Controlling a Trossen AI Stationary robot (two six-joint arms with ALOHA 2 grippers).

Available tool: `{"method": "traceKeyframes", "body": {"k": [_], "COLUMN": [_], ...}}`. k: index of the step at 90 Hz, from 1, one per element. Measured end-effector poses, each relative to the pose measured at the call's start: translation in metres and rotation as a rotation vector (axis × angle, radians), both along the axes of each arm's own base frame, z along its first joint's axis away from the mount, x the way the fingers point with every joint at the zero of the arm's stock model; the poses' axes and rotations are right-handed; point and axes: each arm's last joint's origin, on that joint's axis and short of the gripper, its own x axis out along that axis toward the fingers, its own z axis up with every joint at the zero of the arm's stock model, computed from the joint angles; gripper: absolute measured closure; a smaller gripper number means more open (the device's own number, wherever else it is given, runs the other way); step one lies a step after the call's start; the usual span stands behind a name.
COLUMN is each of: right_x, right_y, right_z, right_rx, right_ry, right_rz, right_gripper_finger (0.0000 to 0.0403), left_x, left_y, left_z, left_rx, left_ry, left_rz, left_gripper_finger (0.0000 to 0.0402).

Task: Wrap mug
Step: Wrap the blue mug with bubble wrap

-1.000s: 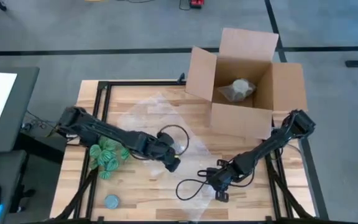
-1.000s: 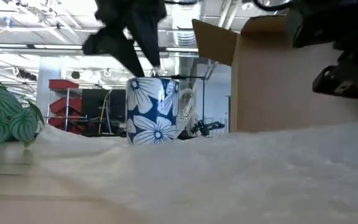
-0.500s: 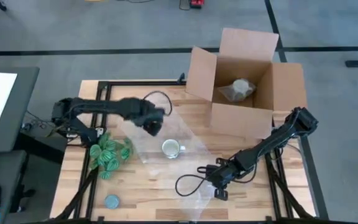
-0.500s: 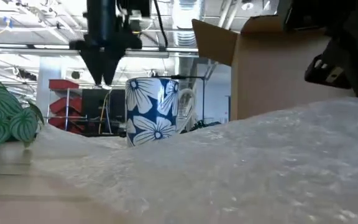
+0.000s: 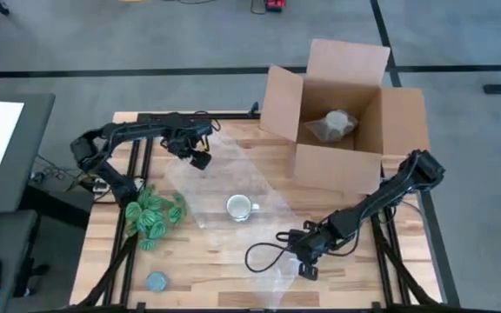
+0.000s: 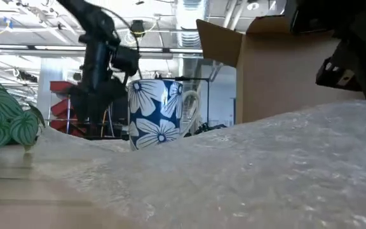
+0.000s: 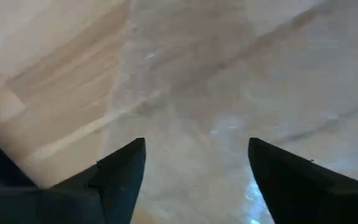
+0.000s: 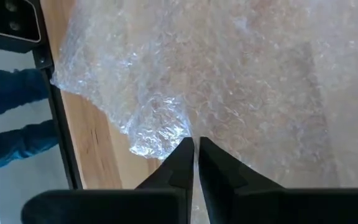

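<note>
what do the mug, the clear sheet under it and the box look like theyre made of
Mug: probably glazed ceramic, with a glossy blue wall and white flower print. Sheet: looks like bubble wrap, clear plastic with a fine bubbled texture, crinkled where the right claw pinches it. Box: plain brown cardboard, matte, with its flaps standing open.

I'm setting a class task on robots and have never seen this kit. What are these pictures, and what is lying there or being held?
Two robot arms work at a wooden table. One camera looks down from above, one looks level across the table, and one sits on each wrist. A mug stands on a sheet of bubble wrap. The right gripper is shut on the sheet's near edge. The left gripper is open over its far corner, holding nothing. A cardboard box, a green bundle and a grey-blue disc are nearby.
</note>
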Motion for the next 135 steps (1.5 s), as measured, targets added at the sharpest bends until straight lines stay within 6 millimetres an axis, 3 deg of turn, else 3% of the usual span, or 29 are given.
{"method": "traceKeyframes", "body": {"k": [27,42,58,72,80,85,95,106,119,135], "right_x": [0.0,0.0,0.0,0.0,0.001,0.001,0.002,-0.002,-0.006,-0.008], "right_y": [0.0,0.0,0.001,0.001,0.001,0.002,0.0,-0.005,-0.009,-0.004], "right_z": [0.0,0.0,0.0,0.0,0.001,0.001,0.0,-0.01,-0.021,-0.021], "right_rx": [0.019,0.041,0.052,0.063,0.07,0.058,-0.007,-0.058,-0.069,-0.021], "right_ry": [0.014,0.03,0.038,0.044,0.034,0.016,-0.03,-0.044,-0.041,-0.035], "right_rz": [-0.043,-0.063,-0.063,-0.087,-0.089,-0.099,-0.139,-0.208,-0.253,-0.199], "right_gripper_finger": [0.0391,0.0391,0.0391,0.0391,0.0391,0.0391,0.0391,0.0391,0.0385,0.0338], "left_x": [-0.012,-0.019,-0.021,-0.016,-0.014,-0.013,-0.004,0.001,0.003,0.004], "left_y": [0.011,0.013,0.014,0.013,0.012,0.011,0.01,-0.003,-0.03,-0.068], "left_z": [-0.027,-0.045,-0.058,-0.055,-0.047,-0.039,-0.006,0.034,0.086,0.132], "left_rx": [0.106,0.149,0.126,0.113,0.106,0.102,0.182,0.251,0.345,0.425], "left_ry": [-0.017,-0.022,-0.005,-0.022,-0.012,0.001,-0.046,-0.084,-0.212,-0.428], "left_rz": [0.004,0.027,-0.008,-0.042,-0.066,-0.074,-0.095,-0.144,-0.156,-0.117], "left_gripper_finger": [0.0128,0.0152,0.0208,0.0304,0.0371,0.039,0.0393,0.04,0.0401,0.0401]}}
